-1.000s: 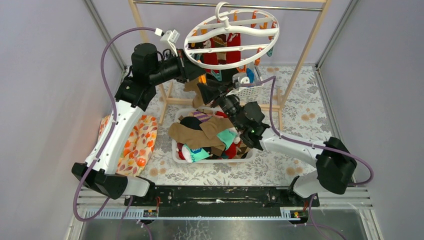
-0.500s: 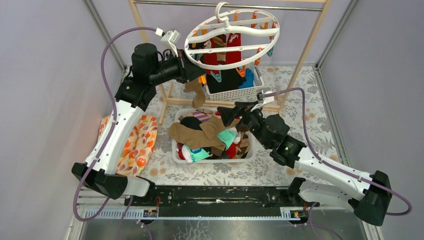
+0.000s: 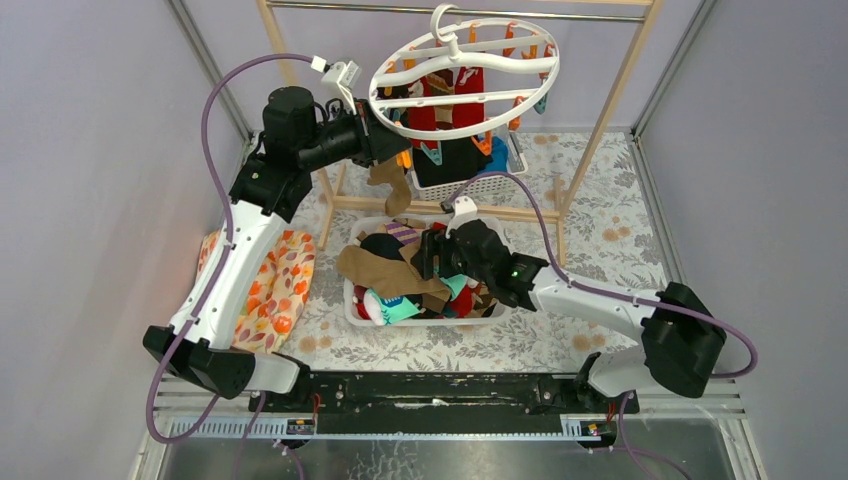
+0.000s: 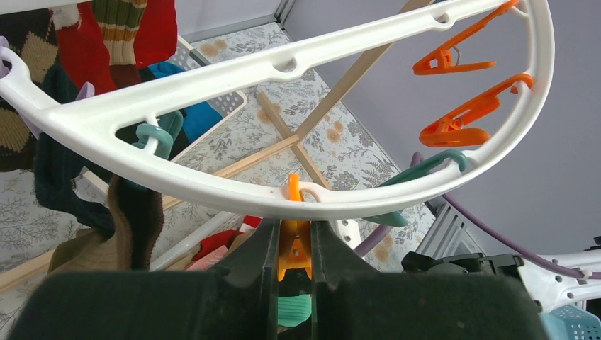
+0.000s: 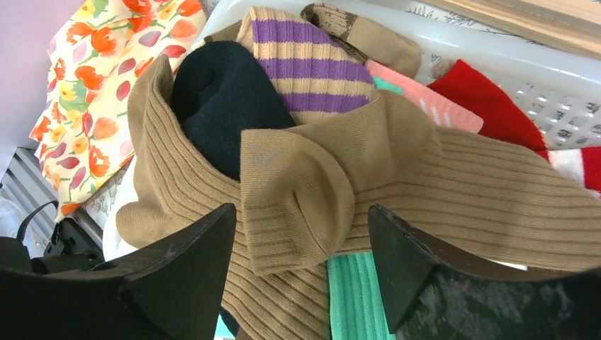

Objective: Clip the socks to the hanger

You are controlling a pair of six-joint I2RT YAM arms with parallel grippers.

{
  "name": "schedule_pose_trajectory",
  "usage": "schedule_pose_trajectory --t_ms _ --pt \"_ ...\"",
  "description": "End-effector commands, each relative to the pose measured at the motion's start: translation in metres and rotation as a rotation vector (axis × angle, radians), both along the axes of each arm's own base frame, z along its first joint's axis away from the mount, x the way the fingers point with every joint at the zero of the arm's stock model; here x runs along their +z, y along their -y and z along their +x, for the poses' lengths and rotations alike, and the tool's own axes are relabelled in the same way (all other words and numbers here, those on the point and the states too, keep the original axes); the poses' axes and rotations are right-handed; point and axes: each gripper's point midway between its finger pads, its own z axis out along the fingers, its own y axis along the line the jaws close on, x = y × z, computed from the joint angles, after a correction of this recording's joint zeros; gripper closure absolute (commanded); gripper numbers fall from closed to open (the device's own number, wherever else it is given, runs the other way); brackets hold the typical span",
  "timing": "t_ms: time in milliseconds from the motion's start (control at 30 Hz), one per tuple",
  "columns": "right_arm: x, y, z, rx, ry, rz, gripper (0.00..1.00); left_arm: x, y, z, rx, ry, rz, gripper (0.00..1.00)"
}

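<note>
Away from the round white plastic hanger, my right gripper hangs spread over a tan ribbed sock; the black sock wrapped inside may lift too. My left gripper pinches an orange clip.

Plain lilac walls enclose a bench covered in grey floral cloth. A wooden rail frame stands at the back, under even light.

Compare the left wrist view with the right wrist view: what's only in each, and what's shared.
Only left wrist: the hanger ring, with the left gripper closed on an orange clip under it. Only right wrist: the right gripper open over a tan sock, near a black sock and floral cloth. Both: the white basket of socks.
</note>
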Motion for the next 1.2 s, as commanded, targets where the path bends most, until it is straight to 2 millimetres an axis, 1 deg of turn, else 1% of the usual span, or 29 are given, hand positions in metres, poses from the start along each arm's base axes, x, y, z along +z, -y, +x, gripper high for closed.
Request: schedule_pose_trajectory --t_ms 0,100,133,167,200,333,400,433,533,667,733,933,1100,1167 --pt "0.025 -0.02 0.006 0.021 0.028 0.092 0.26 0.023 -0.003 -0.01 -0.014 0.076 -0.006 1.0" --pt "0.008 -0.023 0.008 0.02 0.009 0.061 0.3 0.024 -0.004 -0.011 -0.016 0.077 -0.006 1.0" --pt "0.006 -0.024 0.008 0.02 0.002 0.058 0.32 0.023 -0.004 -0.011 -0.017 0.077 -0.005 1.0" --pt "0.006 -0.025 0.009 0.016 -0.003 0.066 0.36 0.023 -0.004 -0.011 -0.017 0.08 -0.003 1.0" --pt "0.007 -0.027 0.008 0.018 -0.005 0.076 0.44 0.023 -0.004 -0.012 -0.018 0.083 0.0 1.0" --pt "0.027 -0.027 0.008 0.016 0.025 0.133 0.72 0.021 -0.006 -0.013 -0.018 0.095 0.013 1.0" --pt "0.042 -0.027 0.007 0.024 0.041 0.151 0.81 0.02 -0.006 -0.014 -0.018 0.101 0.019 1.0" --pt "0.049 -0.027 0.005 0.033 0.048 0.159 0.84 0.019 -0.007 -0.013 -0.017 0.102 0.023 1.0" --pt "0.068 -0.027 -0.002 0.067 0.058 0.184 0.86 0.018 -0.007 -0.013 -0.018 0.101 0.027 1.0" --pt "0.084 -0.023 -0.012 0.105 0.053 0.189 0.88 0.018 -0.007 -0.014 -0.018 0.106 0.03 1.0" --pt "0.096 -0.021 -0.02 0.137 0.069 0.202 0.9 0.018 -0.007 -0.013 -0.017 0.11 0.033 1.0" --pt "0.143 -0.023 -0.049 0.291 0.089 0.258 0.93 0.018 -0.008 -0.013 -0.018 0.113 0.037 1.0" --pt "0.191 -0.037 -0.075 0.431 0.07 0.397 0.98 0.023 -0.008 -0.015 -0.015 0.118 0.03 1.0" --pt "0.204 -0.041 -0.084 0.476 0.06 0.446 0.99 0.024 -0.008 -0.015 -0.015 0.121 0.03 1.0"
